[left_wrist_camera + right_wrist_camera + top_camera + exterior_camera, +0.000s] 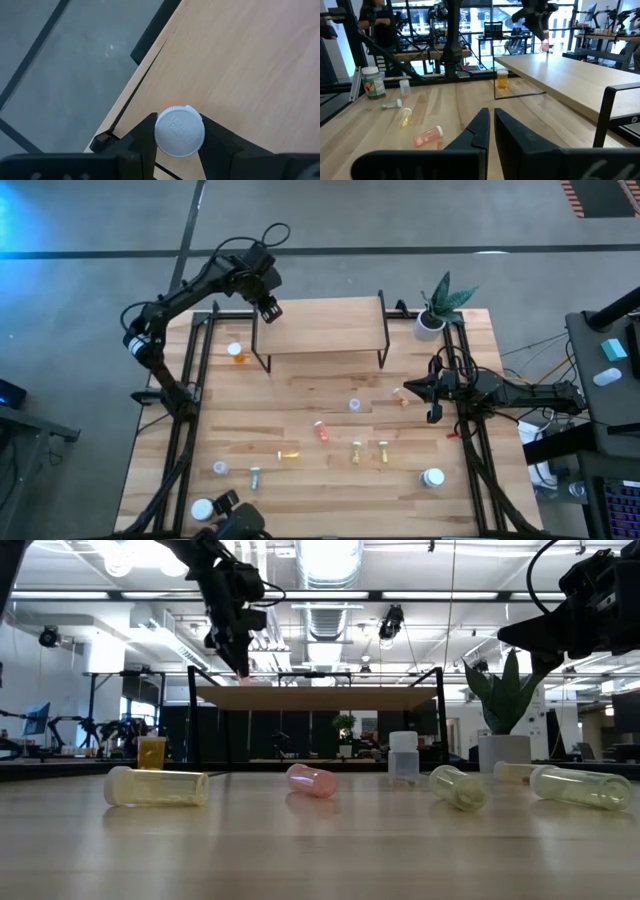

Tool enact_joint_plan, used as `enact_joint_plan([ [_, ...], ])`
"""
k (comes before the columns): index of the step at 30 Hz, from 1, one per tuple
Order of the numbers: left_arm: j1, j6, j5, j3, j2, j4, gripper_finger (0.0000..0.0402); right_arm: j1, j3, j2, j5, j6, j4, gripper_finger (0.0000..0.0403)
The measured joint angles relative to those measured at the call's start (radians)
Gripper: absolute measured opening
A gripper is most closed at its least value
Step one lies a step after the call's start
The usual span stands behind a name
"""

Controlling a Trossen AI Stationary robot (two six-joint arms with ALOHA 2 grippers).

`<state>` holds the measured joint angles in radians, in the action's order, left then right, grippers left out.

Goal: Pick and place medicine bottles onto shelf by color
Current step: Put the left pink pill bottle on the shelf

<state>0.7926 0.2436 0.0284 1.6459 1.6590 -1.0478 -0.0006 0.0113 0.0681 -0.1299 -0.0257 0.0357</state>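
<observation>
1. High view: the left gripper (270, 307) hangs over the far left corner of the shelf (330, 327); the right gripper (418, 387) waits near the worktop's (330, 485) right edge; loose medicine bottles (321, 430) lie scattered on the near half.
2. Low view: the left gripper (240, 652) holds a reddish bottle (246, 680) just above the shelf (320, 697).
3. Left wrist view: its fingers (145, 135) clasp the white-capped bottle (179, 132) very near the board's edge; released here, it could tip off the corner.
4. Right wrist view: the right gripper (491, 125) is clenched on nothing.
</observation>
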Motion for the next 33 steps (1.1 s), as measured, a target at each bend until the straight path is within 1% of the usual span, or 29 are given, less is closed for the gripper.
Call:
enact_joint_plan([
  [7,0.002,0.011,0.000,-0.006,0.000,0.000,0.0103,0.000,0.000,0.000,0.000,0.000,0.000,0.0018],
  [13,0.013,0.025,0.001,-0.041,0.000,0.000,0.0103,0.000,0.000,0.000,0.000,0.000,0.000,0.0018],
  [23,0.012,0.024,0.002,-0.043,0.001,0.013,0.0104,0.000,0.000,0.000,0.000,0.000,0.000,0.0018],
  [26,0.012,0.024,0.002,-0.043,0.001,0.013,0.0118,0.000,0.000,0.000,0.000,0.000,0.000,0.0018],
  [33,0.012,0.024,0.002,-0.043,0.001,0.013,0.0167,0.000,0.000,0.000,0.000,0.000,0.000,0.0018],
])
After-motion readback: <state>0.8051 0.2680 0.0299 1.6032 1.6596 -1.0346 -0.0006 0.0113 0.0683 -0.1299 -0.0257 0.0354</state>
